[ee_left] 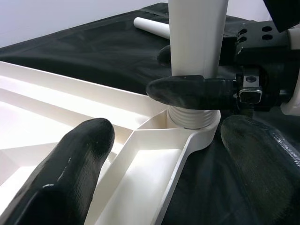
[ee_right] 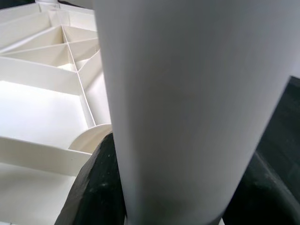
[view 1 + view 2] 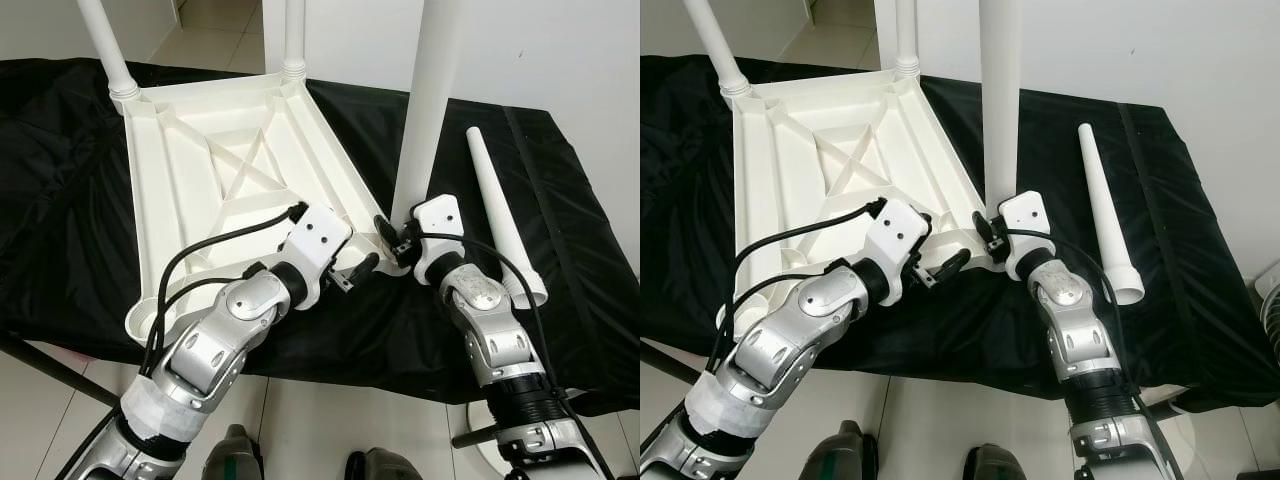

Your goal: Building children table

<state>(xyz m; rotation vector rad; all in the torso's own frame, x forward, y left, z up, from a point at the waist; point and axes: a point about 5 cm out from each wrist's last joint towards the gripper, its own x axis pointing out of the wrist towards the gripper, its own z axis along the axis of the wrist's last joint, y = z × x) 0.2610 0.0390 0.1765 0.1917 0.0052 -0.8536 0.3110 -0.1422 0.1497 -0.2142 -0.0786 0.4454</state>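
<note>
Left wrist view: right hand (image 1: 187, 75) clamps the upright leg (image 1: 197, 42) over its corner socket (image 1: 194, 123); left hand (image 3: 352, 272) released alongside.

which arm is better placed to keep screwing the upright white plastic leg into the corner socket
Right. The right gripper is clamped around the upright white plastic leg just above the corner socket; the left gripper sits open beside it at the upturned white tabletop.

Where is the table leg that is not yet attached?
The loose leg lies flat on the black cloth, on the robot's right side, beside the right claw and apart from the upside-down table top.
</note>
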